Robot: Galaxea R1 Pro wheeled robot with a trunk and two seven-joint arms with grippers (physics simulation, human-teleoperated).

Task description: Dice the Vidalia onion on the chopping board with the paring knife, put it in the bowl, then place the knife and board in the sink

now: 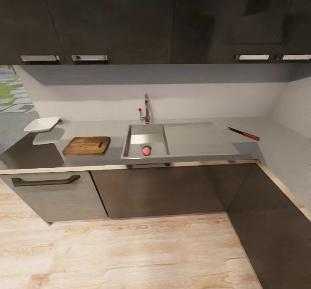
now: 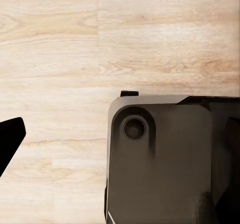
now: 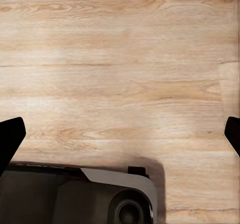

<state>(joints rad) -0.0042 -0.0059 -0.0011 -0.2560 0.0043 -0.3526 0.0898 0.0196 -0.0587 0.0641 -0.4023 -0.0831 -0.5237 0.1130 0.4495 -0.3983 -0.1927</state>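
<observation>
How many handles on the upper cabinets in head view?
4. Two at upper left: one beside another. Two at upper right: one, and one cut by the frame edge. More may lie outside the view.

The robot's base is a dark grey-brown housing with a rounded corner, a round recessed socket and a thin pale edge line — a small black tab juts from its rim. Black fingertips are blunt, matte and unmarked.

A home kitchen: grey countertop with steel sink and tap, dark cabinets, wood floor.
</observation>
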